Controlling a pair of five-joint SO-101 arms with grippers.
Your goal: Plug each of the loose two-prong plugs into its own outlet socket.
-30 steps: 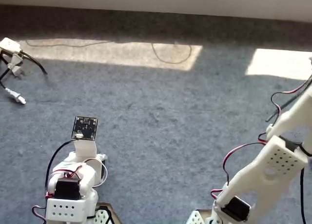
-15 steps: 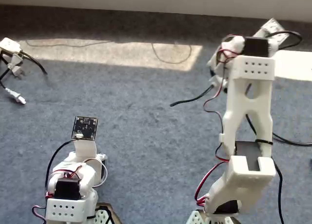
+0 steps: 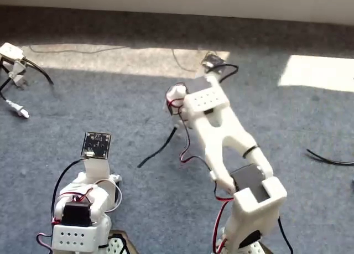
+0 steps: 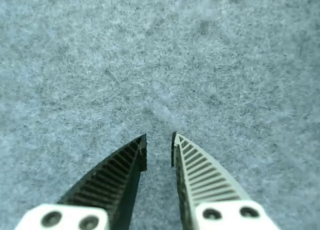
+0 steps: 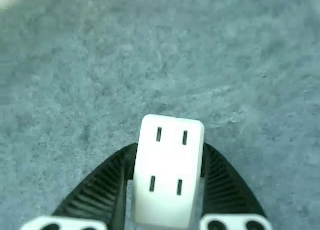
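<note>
- White outlet block (image 5: 169,175) sits clamped between the right gripper's (image 5: 170,147) black fingers, slotted face turned to the wrist camera.
- Its long axis runs along the fingers, and its far end pokes past their tips. Two pairs of slots lie one behind the other on that axis.
- A black cord (image 3: 157,150) trails over the grey carpet (image 3: 138,99) just beside the right arm (image 3: 221,132).
- A white two-prong plug (image 3: 21,111) lies well apart from the right arm, out past the left arm (image 3: 83,210). Its prong direction is too small to tell.
- The left gripper (image 4: 159,139) hangs over carpet, tips a narrow gap apart.
</note>
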